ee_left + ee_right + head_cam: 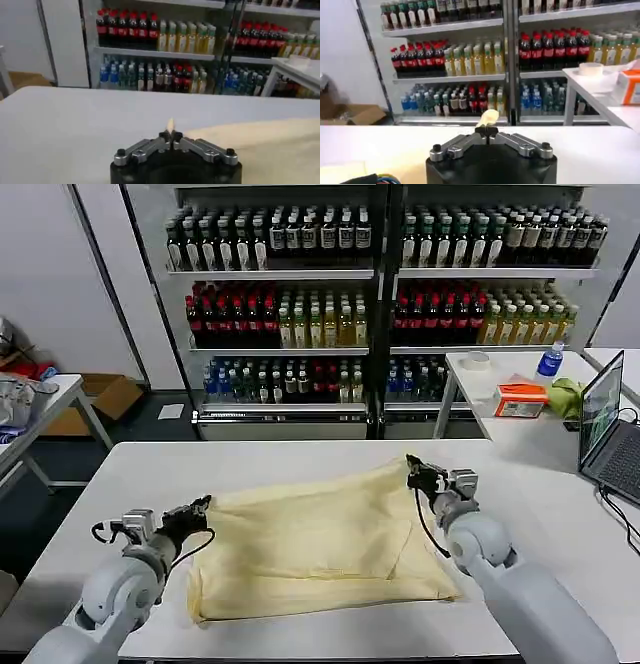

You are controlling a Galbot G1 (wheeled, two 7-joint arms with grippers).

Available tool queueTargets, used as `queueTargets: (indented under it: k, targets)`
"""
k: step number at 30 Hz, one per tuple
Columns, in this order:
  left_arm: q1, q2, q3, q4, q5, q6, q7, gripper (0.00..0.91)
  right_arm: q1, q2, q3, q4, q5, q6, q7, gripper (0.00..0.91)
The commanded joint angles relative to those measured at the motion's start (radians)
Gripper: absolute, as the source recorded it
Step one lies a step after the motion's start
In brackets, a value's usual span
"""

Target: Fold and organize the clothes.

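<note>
Nearest the robot, the two grey arms reach forward over the white rectangular table [300, 459], and between them lies the pale cream-yellow T-shirt of thin soft fabric [320, 534], its far edge held up by both grippers and its near part resting on the tabletop with one layer folded over on its right side. The left gripper [203, 506] sits at the shirt's far-left corner, its black fingers closed on the fabric edge; in the left wrist view the left gripper's [170, 135] tips meet on a small tuft of yellow cloth, with the rest of the shirt [260, 145] running off over the table. The right gripper [411, 467] is at the shirt's far-right corner, lifted slightly, and is likewise pinched shut on the cloth; in the right wrist view the right gripper's [486, 131] tips clamp a small cream flap that stands up above them. Farther off to the right, a second white table [490, 399] carries an orange box [521, 399], a blue-capped bottle [549, 362] and a bright green cloth [567, 396], with an open laptop [612, 429] just nearer. Along the far wall stand tall shelves of bottled drinks [380, 294].
</note>
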Motion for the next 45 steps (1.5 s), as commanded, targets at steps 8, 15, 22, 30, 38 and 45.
queueTargets:
  k: [8,15,22,30,38,45]
  targets:
    - [0.216,0.001,-0.092,-0.140,0.071,-0.002,0.028,0.010,-0.320,-0.085,0.175,0.208,-0.015,-0.041,-0.063,0.000]
    - [0.262,-0.003,-0.109,-0.175,0.076,0.001,0.026,0.010,-0.415,-0.100,0.246,0.269,-0.019,-0.042,-0.074,0.000]
    - [0.338,-0.013,-0.133,-0.219,0.085,0.004,0.028,0.010,-0.497,-0.113,0.305,0.324,-0.014,-0.055,-0.076,0.000]
    - [0.384,-0.028,-0.145,-0.224,0.097,0.003,0.031,0.010,-0.574,-0.107,0.331,0.349,-0.036,-0.059,-0.083,0.000]
    - [0.397,-0.038,-0.136,-0.192,0.136,-0.002,0.040,0.010,-0.607,-0.090,0.325,0.339,-0.061,-0.075,-0.079,0.000]
    - [0.382,-0.052,-0.111,-0.153,0.173,-0.001,0.043,0.907,-0.603,-0.072,0.295,0.327,-0.082,-0.121,-0.067,0.907]
